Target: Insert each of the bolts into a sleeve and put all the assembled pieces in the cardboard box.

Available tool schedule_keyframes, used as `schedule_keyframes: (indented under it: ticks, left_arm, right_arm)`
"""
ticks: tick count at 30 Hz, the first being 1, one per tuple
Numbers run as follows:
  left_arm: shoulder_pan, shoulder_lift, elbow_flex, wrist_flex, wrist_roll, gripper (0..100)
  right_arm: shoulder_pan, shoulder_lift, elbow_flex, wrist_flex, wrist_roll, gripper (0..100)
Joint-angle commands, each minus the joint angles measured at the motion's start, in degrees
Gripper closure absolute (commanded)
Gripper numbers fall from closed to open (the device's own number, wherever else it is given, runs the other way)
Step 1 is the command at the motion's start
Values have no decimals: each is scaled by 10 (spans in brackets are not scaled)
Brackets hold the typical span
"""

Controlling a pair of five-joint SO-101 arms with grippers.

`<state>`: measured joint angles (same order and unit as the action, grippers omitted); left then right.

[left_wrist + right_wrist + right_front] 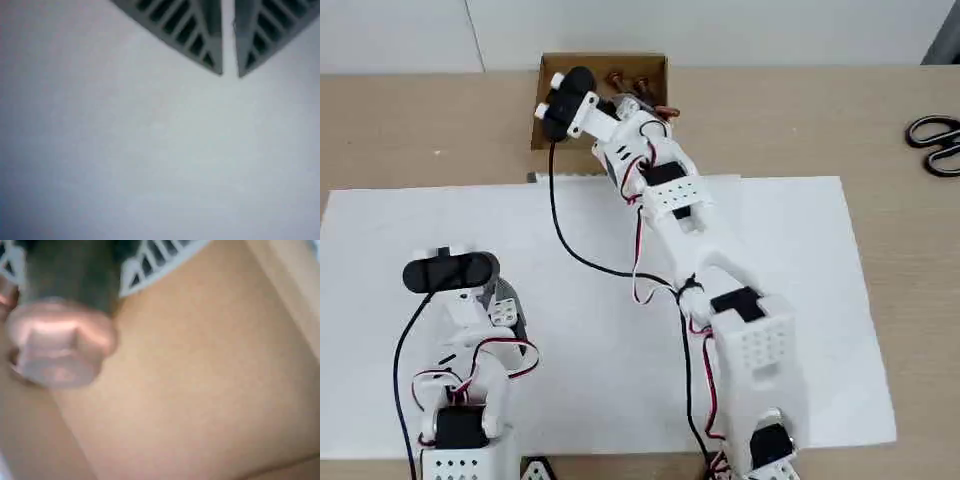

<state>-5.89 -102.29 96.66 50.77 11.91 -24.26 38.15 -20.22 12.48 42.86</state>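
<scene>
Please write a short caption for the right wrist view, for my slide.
Right gripper holds a bolt-and-sleeve piece over the cardboard box floor.

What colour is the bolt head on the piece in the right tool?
Coppery pink bolt head, on a dark sleeve; clearest in the right wrist view.

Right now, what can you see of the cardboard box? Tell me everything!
The cardboard box is small, brown and open-topped, standing flat on the wooden table just past the white paper. Copper-coloured pieces lie at its far side. The right gripper hangs over its bare floor, shut on a sleeved bolt with a dark sleeve and a copper head.
</scene>
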Motion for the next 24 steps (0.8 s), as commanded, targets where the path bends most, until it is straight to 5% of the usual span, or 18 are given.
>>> schedule_keyframes:
  ticks: [1,5,14,20,24]
  left_arm:
    - [4,-4,-3,-12,2,994]
    - [4,-4,-3,-12,2,994]
    - [4,-4,-3,-12,2,994]
    - [4,-4,-3,-12,2,994]
    - [1,-4,-3,-12,4,994]
  right_arm:
    - [-3,21,-85,-14,18,864]
    - [-4,30,-89,-13,27,788]
    - [1,26,-114,-14,28,853]
    - [7,11,-146,-12,28,998]
    - [7,-36,-147,73,24,997]
